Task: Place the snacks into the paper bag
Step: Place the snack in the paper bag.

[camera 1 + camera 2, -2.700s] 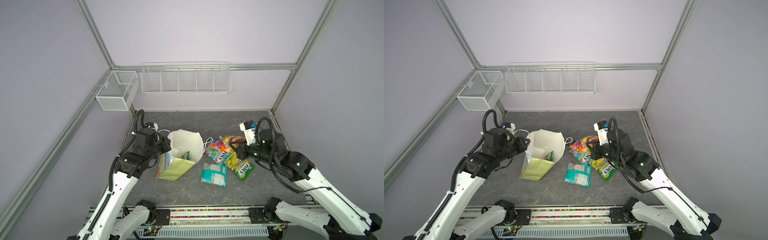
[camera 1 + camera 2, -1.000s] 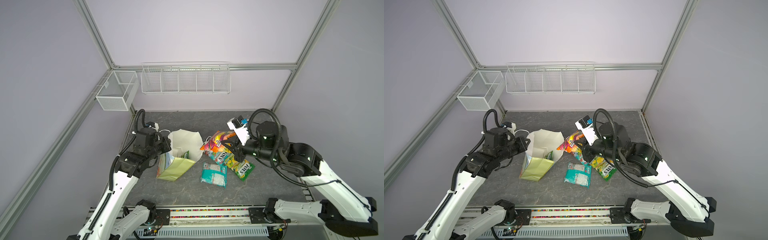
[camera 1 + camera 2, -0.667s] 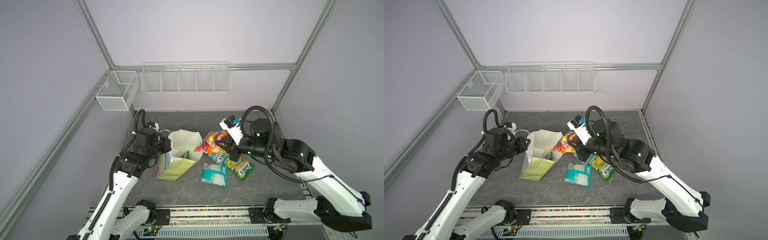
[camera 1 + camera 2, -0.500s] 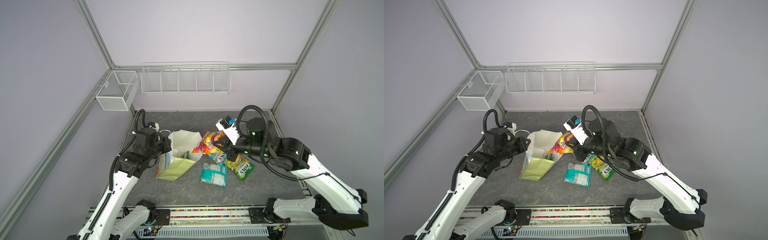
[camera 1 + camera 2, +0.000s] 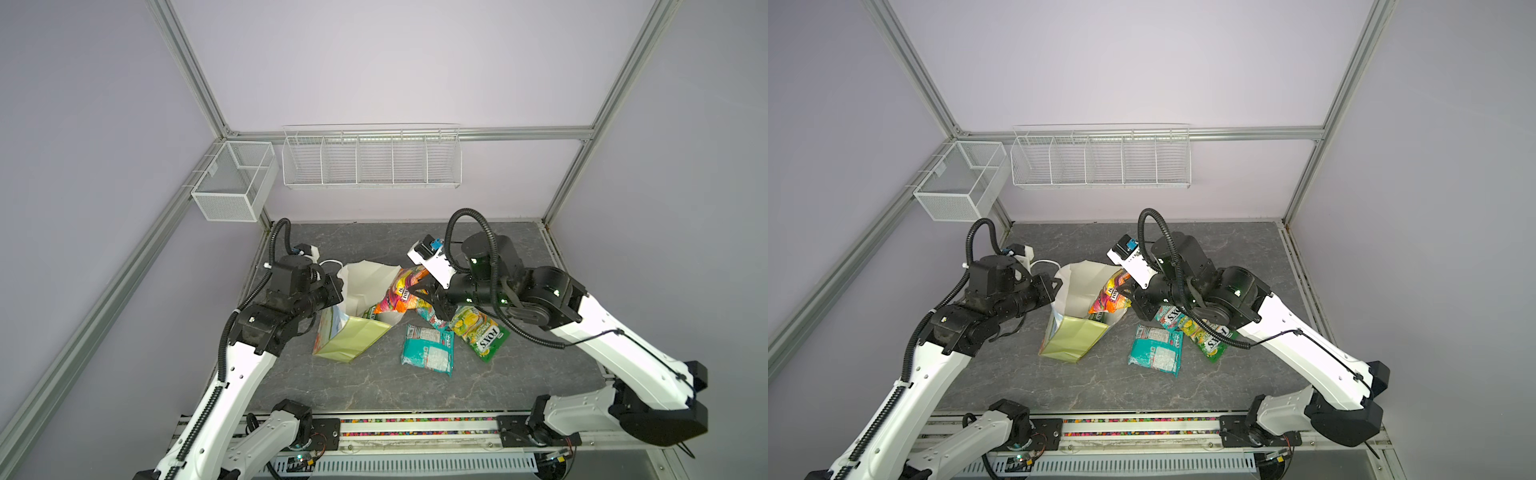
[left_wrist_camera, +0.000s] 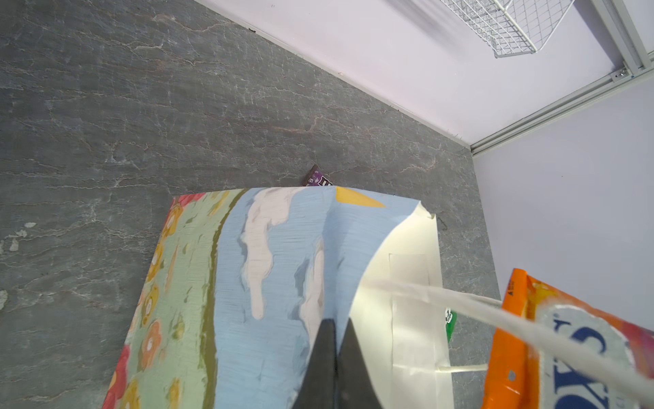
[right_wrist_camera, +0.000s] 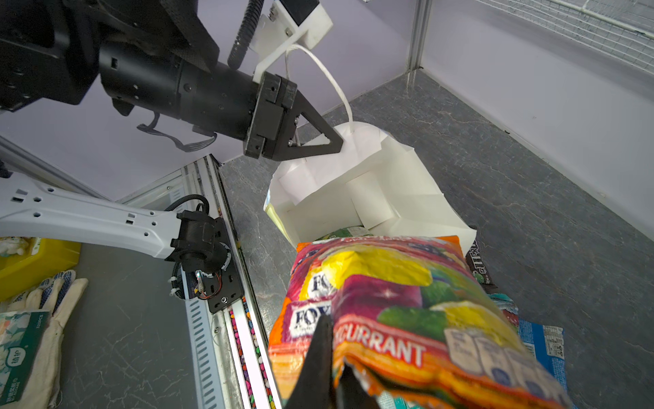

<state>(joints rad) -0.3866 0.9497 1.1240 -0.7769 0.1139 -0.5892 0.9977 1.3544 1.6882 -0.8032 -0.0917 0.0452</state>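
Observation:
The paper bag (image 5: 353, 336) (image 5: 1071, 336) stands tilted at the table's middle left, its white mouth facing up and right. My left gripper (image 5: 338, 286) (image 6: 336, 320) is shut on the bag's left rim, with a cord handle looping over it. My right gripper (image 5: 419, 291) (image 7: 334, 336) is shut on an orange FOX'S snack packet (image 5: 399, 293) (image 5: 1111, 297) (image 7: 389, 294), which hangs at the bag's right rim, partly over the mouth. A green packet (image 5: 370, 313) lies inside the bag. A teal packet (image 5: 428, 349), a yellow-green FOX'S packet (image 5: 480, 334) and a blue one (image 5: 1169, 316) lie on the table to the right.
A purple packet (image 6: 318, 180) pokes out behind the bag. Two white wire baskets (image 5: 232, 187) (image 5: 370, 158) hang on the back walls. The arms' rail (image 5: 415, 426) runs along the front edge. Gloves (image 7: 42, 308) and a yellow box (image 7: 32, 262) lie beyond the rail.
My right gripper has lifted the orange packet from the snack pile and carried it left to the bag's mouth. The left gripper has held the bag's rim without moving.

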